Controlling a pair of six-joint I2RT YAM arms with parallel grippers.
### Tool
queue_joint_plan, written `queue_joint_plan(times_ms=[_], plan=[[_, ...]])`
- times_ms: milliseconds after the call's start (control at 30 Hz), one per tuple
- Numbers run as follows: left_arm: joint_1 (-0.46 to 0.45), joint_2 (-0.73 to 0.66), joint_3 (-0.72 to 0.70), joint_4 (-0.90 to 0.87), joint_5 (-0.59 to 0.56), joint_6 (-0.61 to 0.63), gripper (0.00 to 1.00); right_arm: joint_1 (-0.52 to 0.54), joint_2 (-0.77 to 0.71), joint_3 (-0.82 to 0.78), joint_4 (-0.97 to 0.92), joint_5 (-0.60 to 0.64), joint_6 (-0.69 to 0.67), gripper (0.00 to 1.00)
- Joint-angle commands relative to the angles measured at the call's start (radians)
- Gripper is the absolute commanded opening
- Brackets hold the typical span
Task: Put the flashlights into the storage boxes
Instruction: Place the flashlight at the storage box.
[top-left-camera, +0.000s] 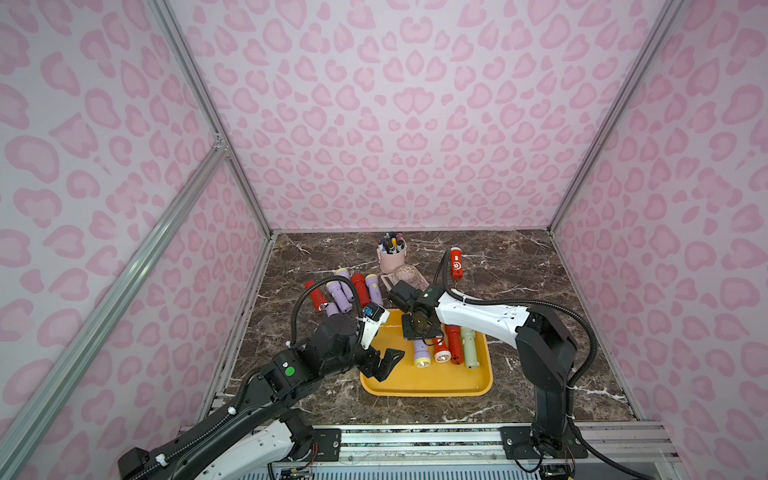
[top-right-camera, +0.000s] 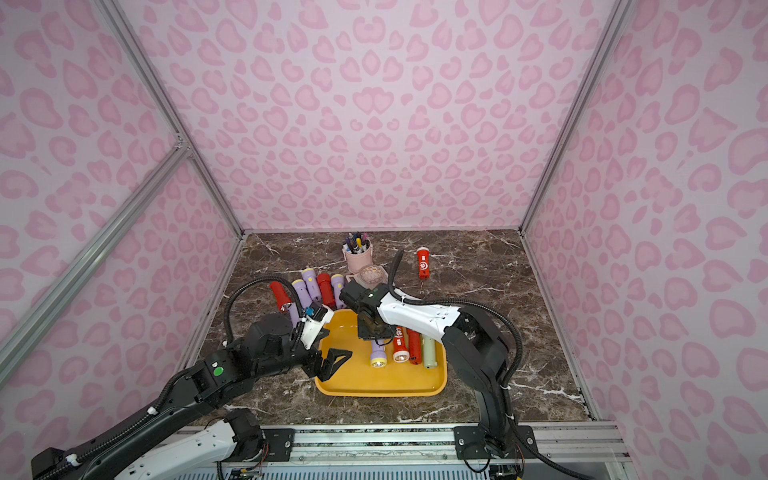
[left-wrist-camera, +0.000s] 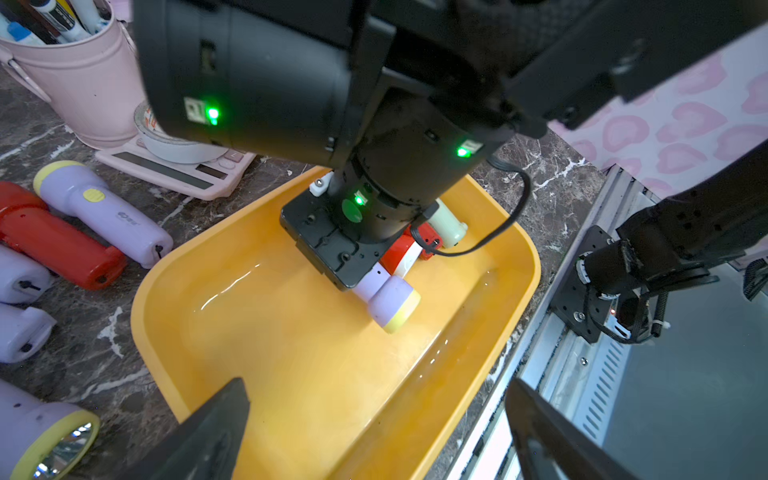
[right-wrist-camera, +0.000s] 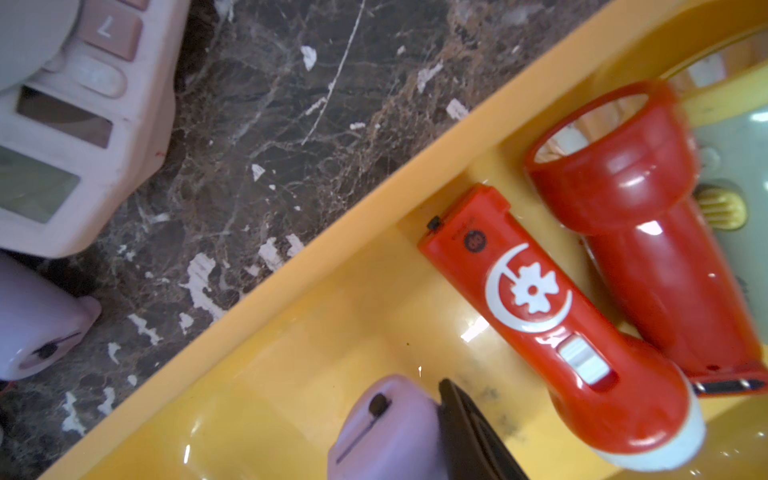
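The yellow-orange storage box (top-left-camera: 428, 384) lies at the front middle of the table. My right gripper (top-left-camera: 420, 338) reaches down into it, shut on a lilac flashlight (top-left-camera: 421, 356); in the right wrist view one black finger (right-wrist-camera: 469, 436) presses the lilac body (right-wrist-camera: 386, 428). Beside it in the box lie a red-and-white flashlight (right-wrist-camera: 552, 332), a red one (top-left-camera: 455, 345) and a pale green one (top-left-camera: 469, 347). My left gripper (left-wrist-camera: 374, 415) hangs open and empty over the box's near left part. Several lilac and red flashlights (top-left-camera: 345, 291) are heaped left of the box. A lone red one (top-left-camera: 456, 262) lies at the back.
A pink pen cup (top-left-camera: 390, 257) stands at the back, with a pink calculator (left-wrist-camera: 178, 170) and a tape roll (top-left-camera: 405, 273) in front of it, close to the box's far edge. Patterned walls close three sides; a metal rail (top-left-camera: 415, 440) runs along the front.
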Motion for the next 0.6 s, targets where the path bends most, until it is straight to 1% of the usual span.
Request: queue_joint_plan(times_ms=[0,133,433,567], plan=[[-0.009,-0.038,-0.021,-0.029,-0.003,-0.040,0.98,0.002,0.022,-0.028,0.015,0.042,0.010,0.28],[-0.017,-0.074,-0.029,-0.042,-0.011,-0.052,0.98,0.000,0.040,-0.034,0.020,0.050,-0.001,0.28],[-0.023,-0.060,-0.010,-0.055,-0.023,-0.042,0.98,-0.012,0.053,-0.057,0.030,0.056,-0.006,0.28],[-0.023,-0.059,0.000,-0.063,-0.032,-0.030,0.98,-0.018,0.054,-0.059,0.040,0.053,-0.014,0.30]])
